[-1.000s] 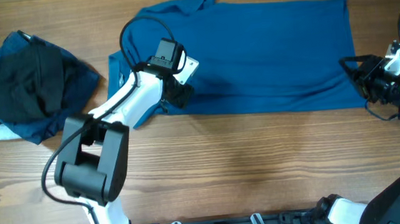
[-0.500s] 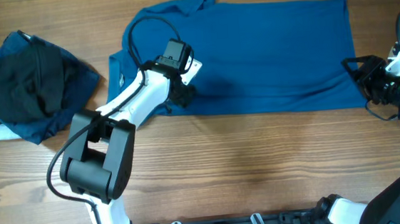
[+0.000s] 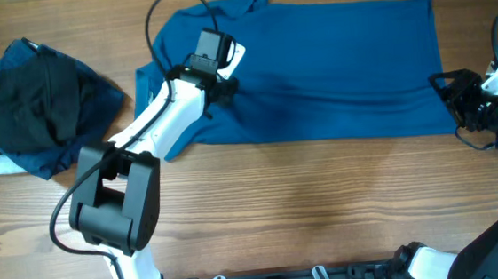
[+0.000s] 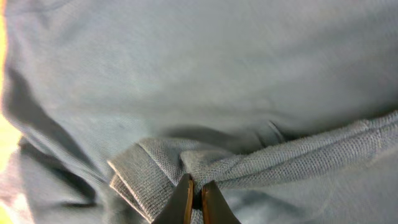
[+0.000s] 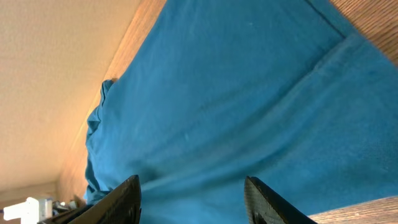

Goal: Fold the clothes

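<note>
The left fingers (image 4: 181, 200) are pinched tight on a ribbed edge (image 4: 280, 155) of the blue shirt (image 3: 333, 70), which lies spread at the top middle of the overhead frame. The right fingers (image 5: 127, 198) are wide apart, holding nothing, at its right side. I think a fold is just starting; next, let go of that edge. The wood surface (image 3: 308, 206) holds a dark clothes pile (image 3: 32, 103) at upper left. A tan wall (image 5: 50, 62) shows behind.

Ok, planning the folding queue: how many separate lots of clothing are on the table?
2: the blue polo shirt spread across the top middle, and a crumpled dark heap at far left, possibly several garments.
</note>
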Controlling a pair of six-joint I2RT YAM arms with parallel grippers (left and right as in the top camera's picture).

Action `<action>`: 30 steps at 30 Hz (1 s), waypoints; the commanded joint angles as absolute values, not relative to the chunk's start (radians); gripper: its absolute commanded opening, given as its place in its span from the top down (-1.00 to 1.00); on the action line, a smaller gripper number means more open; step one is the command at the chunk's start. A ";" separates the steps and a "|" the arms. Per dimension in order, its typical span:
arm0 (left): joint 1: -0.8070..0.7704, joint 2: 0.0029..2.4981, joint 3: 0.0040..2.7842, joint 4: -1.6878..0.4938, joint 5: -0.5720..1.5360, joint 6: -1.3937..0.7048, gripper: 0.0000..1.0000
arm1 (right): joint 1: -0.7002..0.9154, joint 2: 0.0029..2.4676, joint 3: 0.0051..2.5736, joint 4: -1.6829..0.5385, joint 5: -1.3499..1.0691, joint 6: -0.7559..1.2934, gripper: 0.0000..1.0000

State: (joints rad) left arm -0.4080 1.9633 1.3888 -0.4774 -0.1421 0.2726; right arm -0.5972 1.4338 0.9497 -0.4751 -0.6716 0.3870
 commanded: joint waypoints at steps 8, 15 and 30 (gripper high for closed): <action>-0.368 1.973 1.405 -0.425 -0.204 0.265 -0.99 | -0.599 1.421 0.958 -0.477 -0.640 0.366 -0.08; -0.341 1.918 1.407 -0.738 -0.246 0.019 -1.00 | -0.599 1.504 0.958 -0.537 -0.441 0.365 -0.15; -0.127 1.913 1.243 -0.913 0.022 -0.162 0.52 | -0.600 1.613 0.958 -0.454 -0.479 0.366 -0.14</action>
